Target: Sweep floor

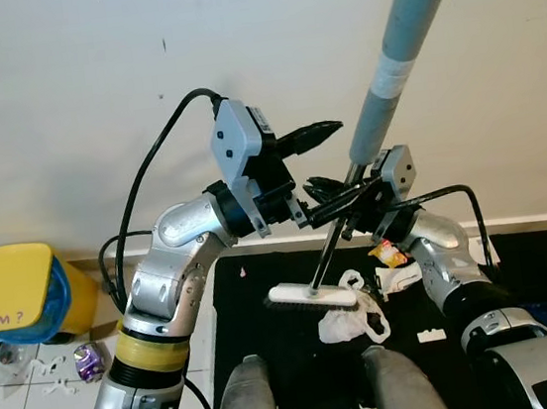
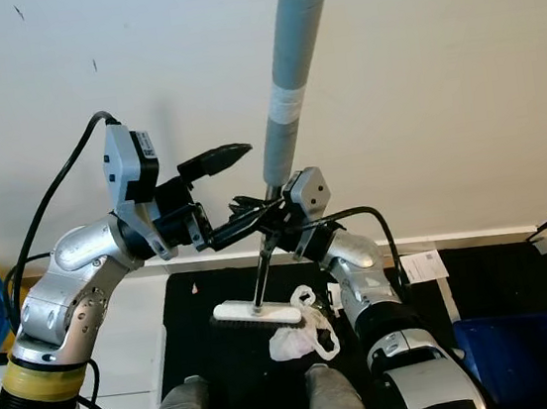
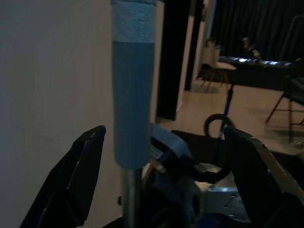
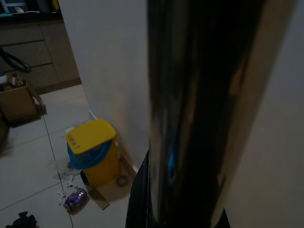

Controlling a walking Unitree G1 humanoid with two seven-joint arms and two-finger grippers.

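Observation:
A broom with a grey foam handle (image 1: pixel 403 39), a thin metal shaft and a white brush head (image 1: pixel 312 297) stands tilted, its head resting on the black mat (image 1: pixel 258 366). My right gripper (image 1: pixel 345 199) is shut on the metal shaft just below the foam. My left gripper (image 1: pixel 332 167) is open at the same height. Its two fingers (image 3: pixel 78 175) are spread wide, with the handle (image 3: pixel 133 95) between them and apart from both. A crumpled white plastic bag (image 1: pixel 353 319) lies against the brush head. A red-yellow wrapper (image 1: pixel 387 253) and paper scraps lie nearby.
A yellow bin with a blue liner (image 1: pixel 20 290) stands at the left by the wall, with a purple wrapper (image 1: pixel 88 362) and white scraps on the tiles beside it. A blue box (image 2: pixel 511 350) sits at the right. The wall is close ahead. My knees (image 1: pixel 249 407) are below.

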